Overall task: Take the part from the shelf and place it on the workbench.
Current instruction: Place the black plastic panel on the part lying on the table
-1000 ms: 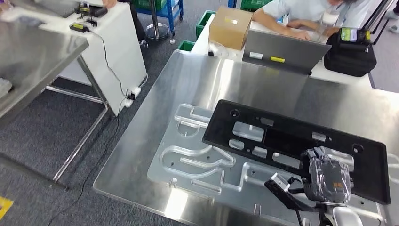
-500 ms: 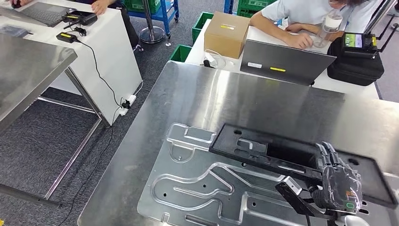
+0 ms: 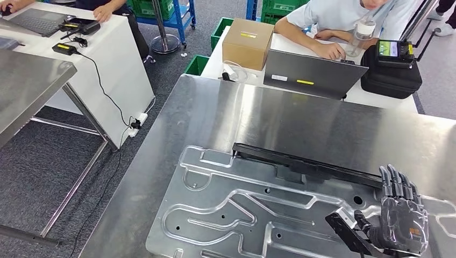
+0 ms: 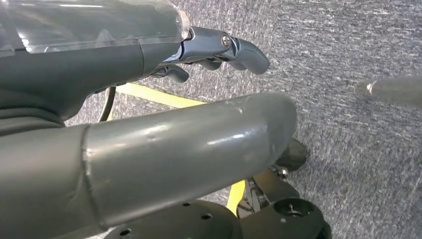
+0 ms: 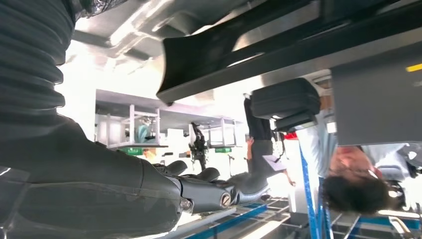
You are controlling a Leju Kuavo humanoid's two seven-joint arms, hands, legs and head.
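Observation:
The part is a long black plastic panel. In the head view it stands on its long edge at the back of the silver fixture plate on the steel workbench, tilted so I see it almost edge-on. My right hand is at the part's right end, back up, fingers stretched straight ahead. In the right wrist view the part runs close along the plate, and a bright gap separates it from the straight fingers of my right hand, which hold nothing. My left hand hangs over grey carpet, empty, fingers loosely apart.
Behind the bench stands a white desk with a grey laptop, a cardboard box and a black bag; a person leans over it. A steel table and white desk stand left across a carpeted aisle.
The camera has shifted. The part tipped up from a face-up tilt to stand on its long edge at the back of the plate, nearly edge-on. My right hand's fingers came off its face and straightened.

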